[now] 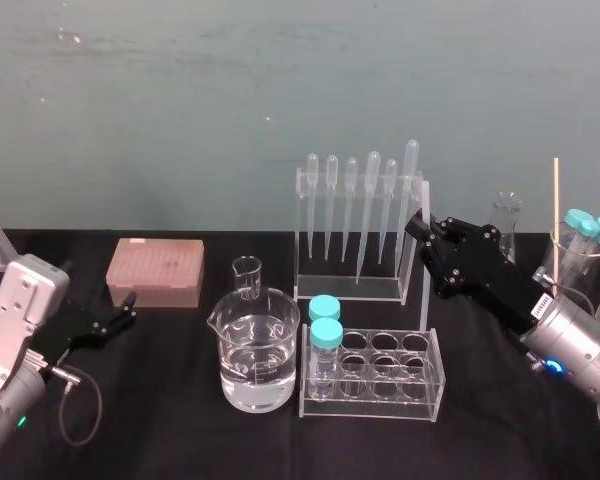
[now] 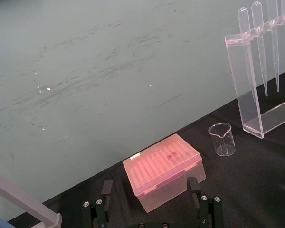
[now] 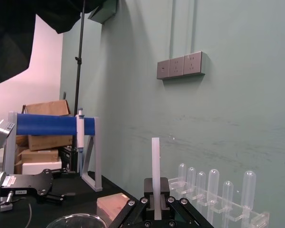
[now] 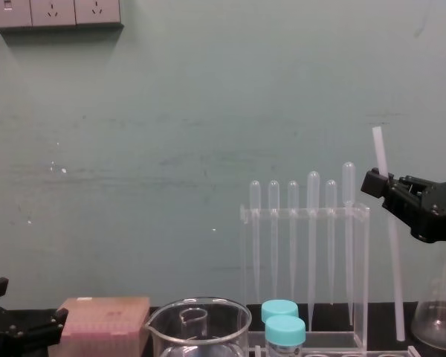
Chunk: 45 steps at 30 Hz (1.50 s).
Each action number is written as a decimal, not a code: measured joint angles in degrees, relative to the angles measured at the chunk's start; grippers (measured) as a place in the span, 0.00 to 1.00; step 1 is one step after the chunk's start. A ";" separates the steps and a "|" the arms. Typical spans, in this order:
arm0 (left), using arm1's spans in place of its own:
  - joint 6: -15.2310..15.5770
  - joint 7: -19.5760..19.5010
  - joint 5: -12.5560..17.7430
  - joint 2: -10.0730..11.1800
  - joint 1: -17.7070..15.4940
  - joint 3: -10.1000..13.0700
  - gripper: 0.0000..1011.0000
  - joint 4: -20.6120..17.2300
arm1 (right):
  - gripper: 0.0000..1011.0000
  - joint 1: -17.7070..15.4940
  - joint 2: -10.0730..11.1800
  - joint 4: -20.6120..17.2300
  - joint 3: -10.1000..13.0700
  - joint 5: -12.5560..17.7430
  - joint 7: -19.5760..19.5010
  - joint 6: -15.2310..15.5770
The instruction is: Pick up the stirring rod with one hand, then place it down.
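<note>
The stirring rod [image 4: 391,245] is a thin translucent-white stick, held nearly upright just right of the pipette rack [image 4: 305,216]. My right gripper [image 4: 379,184] is shut on its upper part, leaving a short length above the fingers. The rod's lower end hangs close to the table; I cannot tell whether it touches. In the right wrist view the rod [image 3: 155,171] rises straight from between the fingers of the right gripper [image 3: 155,211]. The head view shows the right gripper [image 1: 422,228] at the rack's right end. My left gripper [image 1: 120,318] rests open at the far left, in front of a pink box [image 2: 164,168].
A large beaker of water [image 1: 260,355] and a small beaker [image 1: 247,277] stand mid-table. A clear tube rack [image 1: 380,380] with two blue-capped tubes is in front of the pipette rack [image 1: 355,235]. A flask [image 1: 507,225] and a tan stick [image 1: 557,220] in glassware stand at the right.
</note>
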 joint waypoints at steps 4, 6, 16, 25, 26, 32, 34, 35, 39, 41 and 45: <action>0.00 0.00 0.00 0.00 0.00 0.00 0.99 0.00 | 0.07 0.00 0.00 0.00 0.00 0.00 0.01 0.00; 0.00 0.00 0.00 0.00 0.00 0.00 0.99 0.00 | 0.07 0.00 0.00 0.00 0.00 0.00 0.00 0.00; 0.00 0.00 0.00 0.00 0.00 0.00 0.99 0.00 | 0.07 0.00 0.00 0.00 0.00 -0.01 0.00 0.00; 0.00 0.00 0.00 0.00 0.00 0.00 0.99 0.00 | 0.07 0.00 0.00 0.00 0.00 -0.01 0.00 0.00; 0.00 0.00 0.00 0.00 0.00 0.00 0.99 0.00 | 0.07 0.00 0.00 0.00 0.00 -0.01 0.00 0.00; 0.00 0.00 0.00 0.00 0.00 0.00 0.99 0.00 | 0.07 0.00 0.00 0.00 0.00 -0.01 0.00 0.00; 0.00 0.00 0.00 0.00 0.00 0.00 0.99 0.00 | 0.07 0.00 0.00 0.00 0.00 -0.01 0.00 0.00; 0.00 0.00 0.00 0.00 0.00 0.00 0.99 0.00 | 0.07 0.00 0.00 0.01 0.00 -0.01 0.00 0.00; 0.00 0.00 0.00 0.00 0.00 0.00 0.99 0.00 | 0.07 0.00 0.00 0.00 0.00 -0.01 0.00 0.00; 0.00 0.00 0.00 0.00 0.00 0.00 0.99 0.00 | 0.07 0.00 0.00 0.00 0.00 -0.01 0.00 0.00; 0.00 0.00 0.00 0.00 0.00 0.00 0.99 0.00 | 0.07 0.00 0.00 0.00 0.00 -0.01 0.00 0.00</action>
